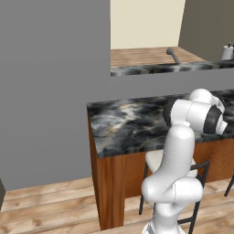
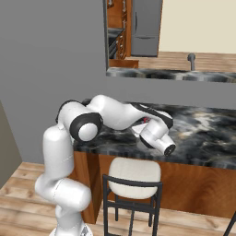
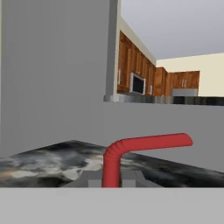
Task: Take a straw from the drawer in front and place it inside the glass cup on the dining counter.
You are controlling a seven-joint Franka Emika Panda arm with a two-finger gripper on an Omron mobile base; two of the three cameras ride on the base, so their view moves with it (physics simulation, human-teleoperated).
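Now the gripper (image 3: 112, 180) is clamped on the red straw (image 3: 131, 151), carrying it over the dining counter (image 1: 128, 123), so the next move, I judge, calls for finding the glass cup and lowering the straw inside.

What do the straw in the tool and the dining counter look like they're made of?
Straw: looks like smooth matte red plastic, with a ribbed bend like a flexible drinking straw. Dining counter: top looks like polished black-grey-white marbled stone, with cloudy veining; side panel looks like brown wood, with faint grain.
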